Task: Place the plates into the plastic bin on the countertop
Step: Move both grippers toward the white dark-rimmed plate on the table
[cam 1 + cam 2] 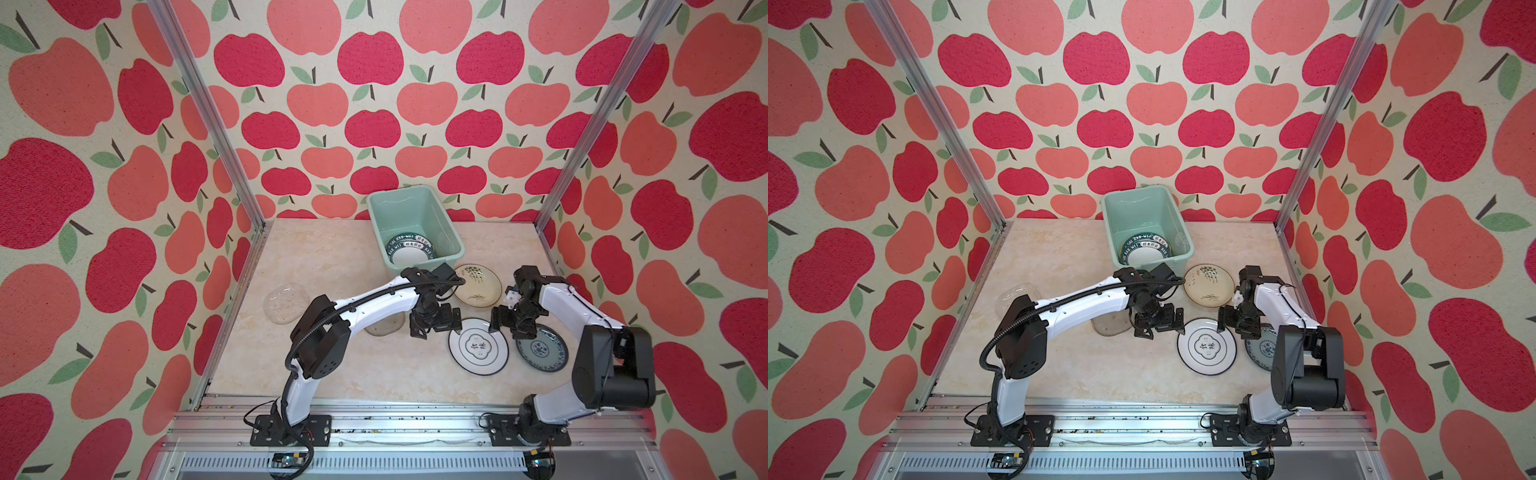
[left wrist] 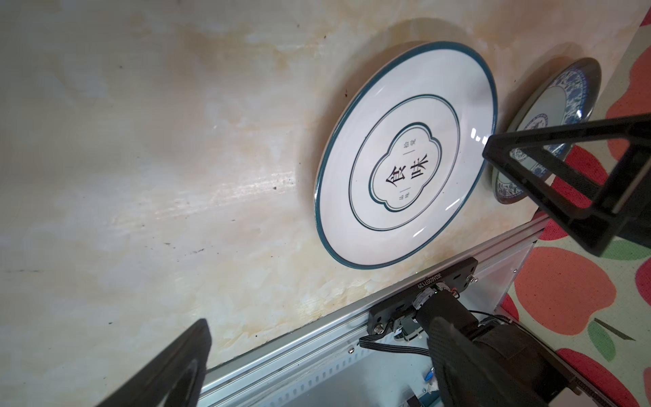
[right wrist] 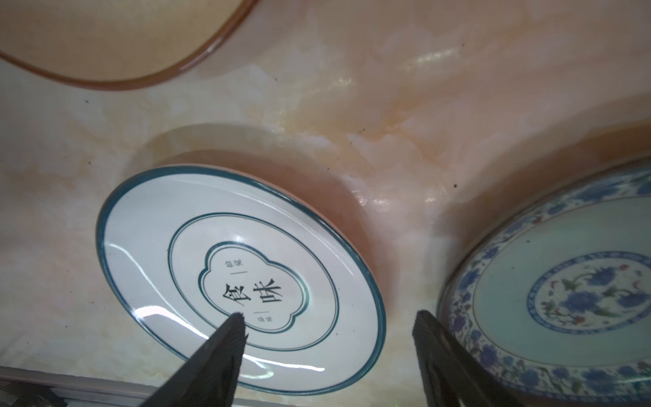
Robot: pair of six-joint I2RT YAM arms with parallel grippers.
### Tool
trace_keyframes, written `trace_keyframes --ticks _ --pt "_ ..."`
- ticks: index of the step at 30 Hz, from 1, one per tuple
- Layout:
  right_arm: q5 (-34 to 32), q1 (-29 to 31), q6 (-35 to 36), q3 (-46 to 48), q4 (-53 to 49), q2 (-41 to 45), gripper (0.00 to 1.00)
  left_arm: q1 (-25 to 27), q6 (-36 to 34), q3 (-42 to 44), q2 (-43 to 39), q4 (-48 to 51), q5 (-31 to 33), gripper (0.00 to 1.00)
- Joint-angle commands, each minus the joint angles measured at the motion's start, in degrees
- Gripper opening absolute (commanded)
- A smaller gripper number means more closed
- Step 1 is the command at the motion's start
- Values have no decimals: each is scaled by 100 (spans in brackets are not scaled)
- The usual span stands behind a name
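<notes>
- The left gripper hangs over the countertop with its jaws spread wide and nothing between them.
- A white plate with a dark green rim lies flat just beside this gripper, on the side toward the right arm. One finger reaches over the plate's near edge. I cannot tell whether it touches.
- The right gripper also stands apart, fairly wide, and holds nothing.
- In the right wrist view, one of its fingers sits over the white plate and the other over the strip of countertop between that plate and a blue-patterned plate. The white plate's rim runs under the gap between them. Whether a fingertip touches the plate is unclear.
- The blue-patterned plate lies flat just under the right gripper's outer side, close to the white plate but apart from it.
- A cream plate with a plant drawing lies beyond both grippers, near the bin.
- The mint-green bin stands beyond the left gripper, against the back wall. At least two plates with lettered dark green rims lean stacked inside it, at the end nearer the grippers.
- A clear glass dish lies just beside the left gripper, on its outer side, partly hidden by the arm.
- Another clear glass dish lies well apart, farther out on that same side.
</notes>
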State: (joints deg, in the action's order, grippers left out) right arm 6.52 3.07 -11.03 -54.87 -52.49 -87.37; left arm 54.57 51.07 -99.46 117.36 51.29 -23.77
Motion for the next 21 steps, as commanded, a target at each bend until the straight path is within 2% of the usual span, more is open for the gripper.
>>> trace_keyframes --ticks 1,9,16,21 --pt "239 -17 -66 116 117 -137 78 -116 -89 -124 191 253 -263 98" --pt "228 -16 -79 203 172 -446 78 -227 140 233 286 -403 -556 96" --pt "490 -14 -5 187 146 -608 77 -244 238 356 421 -697 -634 95" --pt "927 0 55 356 218 -564 75 -260 269 526 437 -1030 -745 94"
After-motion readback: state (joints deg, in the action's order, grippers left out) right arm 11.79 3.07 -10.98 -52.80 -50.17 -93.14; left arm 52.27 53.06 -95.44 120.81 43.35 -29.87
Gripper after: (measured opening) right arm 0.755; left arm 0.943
